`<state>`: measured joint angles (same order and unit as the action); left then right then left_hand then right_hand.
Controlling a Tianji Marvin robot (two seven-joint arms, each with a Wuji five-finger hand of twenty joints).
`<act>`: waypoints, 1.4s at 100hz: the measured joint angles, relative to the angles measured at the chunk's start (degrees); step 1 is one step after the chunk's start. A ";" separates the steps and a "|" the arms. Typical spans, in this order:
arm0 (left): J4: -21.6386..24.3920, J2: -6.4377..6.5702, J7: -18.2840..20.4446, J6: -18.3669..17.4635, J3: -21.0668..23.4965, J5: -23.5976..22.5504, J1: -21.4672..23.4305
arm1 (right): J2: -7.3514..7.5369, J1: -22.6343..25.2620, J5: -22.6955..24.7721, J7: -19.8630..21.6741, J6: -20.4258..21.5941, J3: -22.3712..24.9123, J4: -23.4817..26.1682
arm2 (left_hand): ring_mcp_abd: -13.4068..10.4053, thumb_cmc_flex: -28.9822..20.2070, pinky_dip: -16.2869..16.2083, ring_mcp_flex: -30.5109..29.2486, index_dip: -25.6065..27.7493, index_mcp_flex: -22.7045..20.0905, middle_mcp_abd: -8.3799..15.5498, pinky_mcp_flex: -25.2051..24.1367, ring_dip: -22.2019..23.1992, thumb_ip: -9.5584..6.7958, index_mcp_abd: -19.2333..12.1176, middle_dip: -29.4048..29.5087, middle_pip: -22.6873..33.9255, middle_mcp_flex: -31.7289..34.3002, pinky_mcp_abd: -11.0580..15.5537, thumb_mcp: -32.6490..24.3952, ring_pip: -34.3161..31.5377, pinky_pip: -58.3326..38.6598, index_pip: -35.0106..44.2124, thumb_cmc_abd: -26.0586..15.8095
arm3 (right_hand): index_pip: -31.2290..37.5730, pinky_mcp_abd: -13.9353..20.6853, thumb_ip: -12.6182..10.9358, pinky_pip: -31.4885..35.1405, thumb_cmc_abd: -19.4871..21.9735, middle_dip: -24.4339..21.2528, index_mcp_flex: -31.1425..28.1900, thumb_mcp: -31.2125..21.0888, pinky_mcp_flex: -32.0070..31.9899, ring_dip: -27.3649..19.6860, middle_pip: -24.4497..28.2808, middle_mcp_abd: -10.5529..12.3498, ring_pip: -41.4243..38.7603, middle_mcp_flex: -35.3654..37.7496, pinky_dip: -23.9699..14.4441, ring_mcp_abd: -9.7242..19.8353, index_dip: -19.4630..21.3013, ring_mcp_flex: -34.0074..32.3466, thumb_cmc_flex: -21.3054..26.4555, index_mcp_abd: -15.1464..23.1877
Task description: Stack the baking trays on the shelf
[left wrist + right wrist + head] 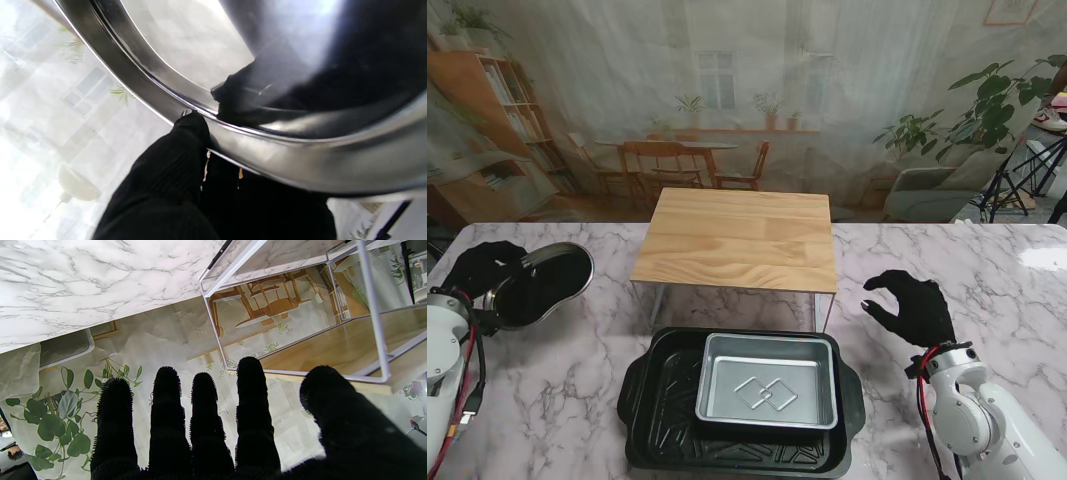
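A wooden shelf [739, 238] on white wire legs stands at the table's middle, far from me. Nearer to me lies a large black baking tray [659, 420] with a smaller silver tray [767, 390] inside it. My left hand [482, 268] at the far left is shut on the rim of an oblong metal tray [545, 285], held tilted off the table; the left wrist view shows a black-gloved finger [186, 140] pressed against the tray's shiny rim [300, 156]. My right hand [914, 305] hovers open, right of the shelf, fingers [253, 400] spread toward the shelf frame [333, 346].
The marble table [547, 400] spreads around the trays. A printed backdrop of a room with plants hangs behind the table. A tripod [1017, 180] stands at the far right beyond the table edge.
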<state>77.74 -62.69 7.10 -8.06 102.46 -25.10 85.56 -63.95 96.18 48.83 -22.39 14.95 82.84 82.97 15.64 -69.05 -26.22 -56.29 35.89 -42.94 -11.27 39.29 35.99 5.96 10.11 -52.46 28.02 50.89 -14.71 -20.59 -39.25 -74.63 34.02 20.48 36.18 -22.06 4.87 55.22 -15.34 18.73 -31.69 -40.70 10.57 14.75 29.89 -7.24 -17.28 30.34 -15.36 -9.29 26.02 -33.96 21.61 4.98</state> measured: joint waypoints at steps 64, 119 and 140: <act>4.87 2.86 10.86 5.84 -10.53 3.67 -14.87 | -0.07 -0.05 -1.01 0.61 0.08 0.18 -0.02 | 0.06 0.00 0.01 0.00 0.44 -0.69 -0.62 0.00 0.02 0.00 0.43 -0.52 0.01 0.00 -0.06 0.00 0.00 -0.26 0.00 0.00 | 0.00 -0.01 0.00 -0.03 0.00 0.01 0.00 0.00 -0.23 0.00 0.01 0.00 0.00 0.00 0.00 0.00 0.00 0.00 0.00 0.00; 9.52 2.91 16.68 9.75 -26.06 10.48 -21.05 | -0.28 0.07 -1.52 0.43 0.33 0.91 0.01 | 0.46 0.00 0.03 0.00 0.44 -0.78 -0.64 0.00 0.02 0.00 0.47 -0.53 0.01 0.00 -0.50 0.00 0.00 -0.59 0.00 0.00 | 0.04 -0.01 0.00 -0.27 0.00 0.01 0.67 -0.01 -0.74 0.00 0.01 0.00 0.00 0.00 0.01 0.00 0.00 0.67 0.00 0.00; 10.66 2.52 17.37 10.76 -30.86 12.44 -22.30 | -0.34 0.35 -1.65 0.34 0.67 1.35 0.16 | 0.47 0.00 0.03 0.00 0.49 -0.80 -0.67 0.00 0.02 0.00 0.47 -0.53 0.01 0.00 -0.51 0.00 0.00 -0.60 0.00 0.00 | 0.04 -0.01 0.00 -0.62 0.00 0.01 0.67 -0.01 -0.74 0.00 0.01 0.00 0.00 0.00 0.01 0.00 0.00 0.67 0.00 0.00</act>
<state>88.40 -60.16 24.47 2.70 71.61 -12.67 63.26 -64.30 96.53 47.18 -22.05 15.62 84.19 83.14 16.11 -69.05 -26.19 -56.29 36.38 -43.74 -11.94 39.29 36.01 5.96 10.57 -52.99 28.03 50.89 -15.21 -20.59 -39.25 -75.22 34.03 20.49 36.22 -22.06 4.87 54.60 -15.34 18.73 -31.01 -40.70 9.83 14.75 29.90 -7.24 -17.29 30.34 -15.35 -9.29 26.02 -33.29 21.61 4.98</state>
